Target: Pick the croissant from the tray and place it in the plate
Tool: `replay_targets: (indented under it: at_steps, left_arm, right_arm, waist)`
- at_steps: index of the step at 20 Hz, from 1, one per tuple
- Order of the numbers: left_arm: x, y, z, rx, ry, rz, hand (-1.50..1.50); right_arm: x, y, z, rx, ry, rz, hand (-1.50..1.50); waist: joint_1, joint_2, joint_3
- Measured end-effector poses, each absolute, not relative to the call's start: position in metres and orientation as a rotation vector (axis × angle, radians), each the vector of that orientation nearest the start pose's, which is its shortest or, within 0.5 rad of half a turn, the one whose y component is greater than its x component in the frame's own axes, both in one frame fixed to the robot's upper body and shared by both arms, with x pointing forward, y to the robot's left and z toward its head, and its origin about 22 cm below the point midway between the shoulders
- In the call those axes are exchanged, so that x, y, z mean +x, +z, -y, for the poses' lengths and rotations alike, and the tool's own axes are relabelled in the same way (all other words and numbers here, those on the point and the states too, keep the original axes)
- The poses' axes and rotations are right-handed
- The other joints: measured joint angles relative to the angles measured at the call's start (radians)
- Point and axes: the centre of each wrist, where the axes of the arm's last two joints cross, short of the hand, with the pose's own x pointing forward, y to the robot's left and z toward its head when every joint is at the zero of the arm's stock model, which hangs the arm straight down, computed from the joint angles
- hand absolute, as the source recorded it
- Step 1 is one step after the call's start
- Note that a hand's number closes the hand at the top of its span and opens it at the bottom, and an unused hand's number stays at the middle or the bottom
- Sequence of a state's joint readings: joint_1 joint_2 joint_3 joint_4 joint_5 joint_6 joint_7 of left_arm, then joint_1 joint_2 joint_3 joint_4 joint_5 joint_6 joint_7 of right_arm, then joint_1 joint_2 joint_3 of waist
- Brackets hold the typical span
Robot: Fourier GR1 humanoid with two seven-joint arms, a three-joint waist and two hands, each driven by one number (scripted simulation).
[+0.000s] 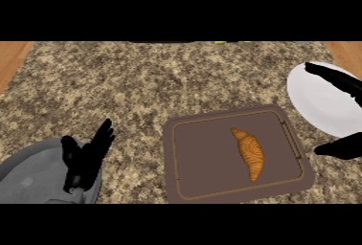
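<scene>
The croissant [249, 154] lies untouched on the tray [205, 158]. The right hand [338, 82], fingers spread, hangs over the plate [318, 103]; reaching left, it could nudge the slim pastry aside. The left hand [86, 158] rests open.

A kitchen: speckled granite counter [141, 86] bearing a tray [205, 158] and plate [318, 103].
</scene>
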State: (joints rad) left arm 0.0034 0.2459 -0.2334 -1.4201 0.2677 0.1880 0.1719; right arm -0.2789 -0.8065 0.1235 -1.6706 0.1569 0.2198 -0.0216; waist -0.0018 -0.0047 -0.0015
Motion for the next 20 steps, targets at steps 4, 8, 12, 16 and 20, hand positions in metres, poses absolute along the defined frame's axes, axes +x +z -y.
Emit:
replay_targets:
  at_steps: [4,8,12,16,20]
  left_arm:
    - [0.233,-0.032,-0.238,0.006,-0.003,1.191,0.0]
    - [0.235,-0.034,-0.237,0.006,-0.006,1.193,0.0]
    - [0.235,-0.034,-0.232,0.005,-0.01,1.197,0.0]
    - [0.231,-0.035,-0.234,-0.007,-0.005,1.194,0.0]
    - [0.234,-0.037,-0.236,-0.005,-0.008,1.198,0.0]
  right_arm:
    - [0.277,0.172,0.295,-0.57,1.214,1.539,-1.5]
    - [0.269,0.156,0.264,-0.604,1.268,1.454,-1.5]
    - [0.265,0.143,0.239,-0.636,1.293,1.407,-1.5]
    - [0.261,0.128,0.223,-0.671,1.312,1.343,-1.5]
    - [0.255,0.107,0.215,-0.647,1.331,1.282,-1.5]
  waist:
    - [0.002,0.001,0.0]
    - [0.004,0.003,0.001]
    - [0.005,0.003,0.002]
    - [0.005,0.003,0.002]
    - [0.003,0.003,0.003]
